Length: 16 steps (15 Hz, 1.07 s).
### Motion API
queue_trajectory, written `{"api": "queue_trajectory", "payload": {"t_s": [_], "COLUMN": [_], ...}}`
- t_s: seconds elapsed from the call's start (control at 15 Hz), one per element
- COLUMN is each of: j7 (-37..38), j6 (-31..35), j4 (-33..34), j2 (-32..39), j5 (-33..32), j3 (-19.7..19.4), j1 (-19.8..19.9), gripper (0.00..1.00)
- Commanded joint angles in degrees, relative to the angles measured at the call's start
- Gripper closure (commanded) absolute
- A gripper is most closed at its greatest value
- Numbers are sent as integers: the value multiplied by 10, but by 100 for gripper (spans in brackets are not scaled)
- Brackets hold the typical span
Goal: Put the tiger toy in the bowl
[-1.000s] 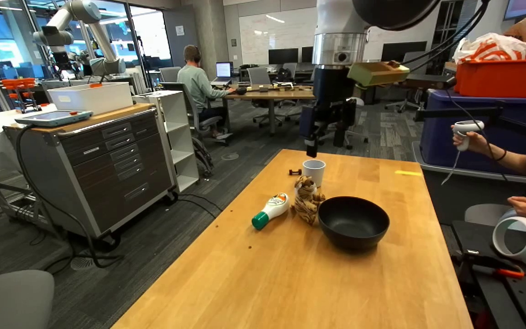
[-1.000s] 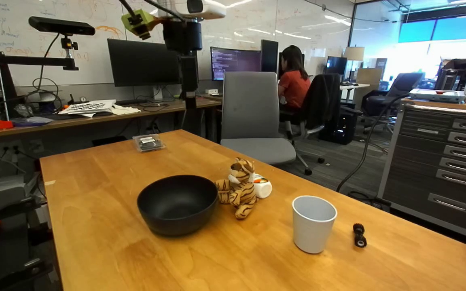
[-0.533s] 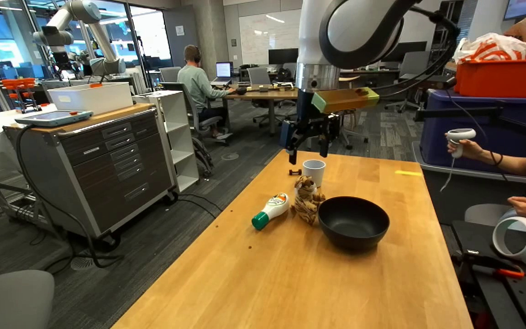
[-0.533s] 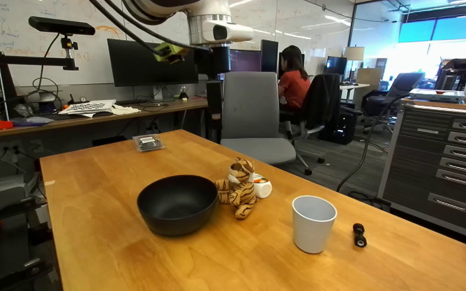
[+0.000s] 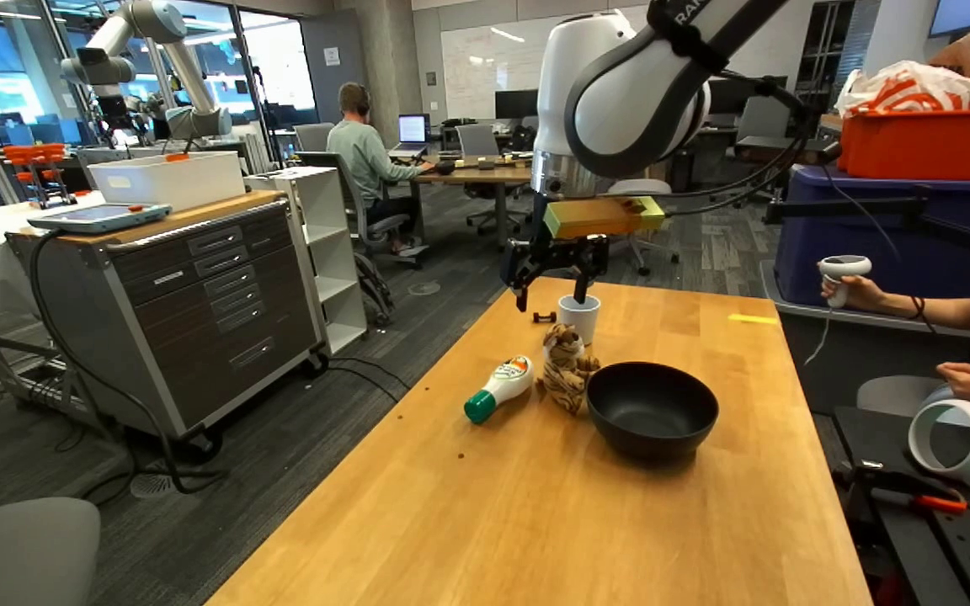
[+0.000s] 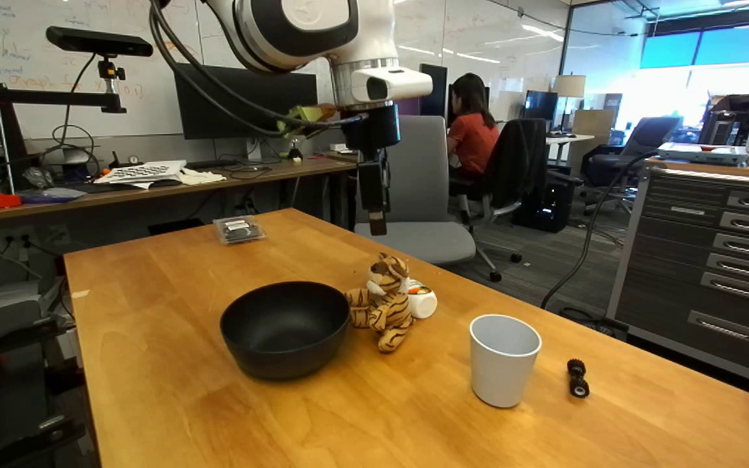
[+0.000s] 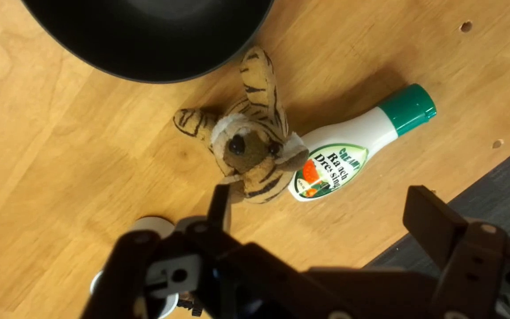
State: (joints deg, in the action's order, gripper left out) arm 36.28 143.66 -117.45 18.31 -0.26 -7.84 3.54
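The gripper (image 5: 551, 300) has come lower since half a second ago, while the tiger toy (image 6: 389, 302) is where it was, sitting upright on the table (image 6: 173, 416). It is just beside the black bowl (image 6: 283, 365), outside it; whether they touch I cannot tell. Also just beside the toy, the ranch dressing bottle (image 7: 357, 141) lies on its side. Farther off, the white cup (image 6: 504, 367) stands upright with a small dumbbell (image 6: 577, 378) lying near it. Higher than the toy, the gripper's fingers (image 7: 430, 221) are spread wide apart
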Motion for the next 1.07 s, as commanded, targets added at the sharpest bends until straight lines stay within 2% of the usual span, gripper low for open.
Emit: {"api": "queue_trajectory", "payload": {"t_s": [0.0, 0.6, 0.67, 0.73, 0.8, 0.87, 1.0], "j7": [37, 61, 61, 60, 60, 60, 58], "j6": [16, 9, 9, 6, 5, 6, 3], "j4": [24, 36, 36, 36, 35, 35, 34], "j2": [34, 75, 77, 79, 79, 81, 80], "j5": [-13, -19, -20, -21, -23, -24, -22], "j3": [-24, -52, -53, -54, -56, -57, -56], "j1": [-20, -36, -38, -39, -41, -43, -44], "gripper": [0, 0, 4, 22, 29, 29, 46]}}
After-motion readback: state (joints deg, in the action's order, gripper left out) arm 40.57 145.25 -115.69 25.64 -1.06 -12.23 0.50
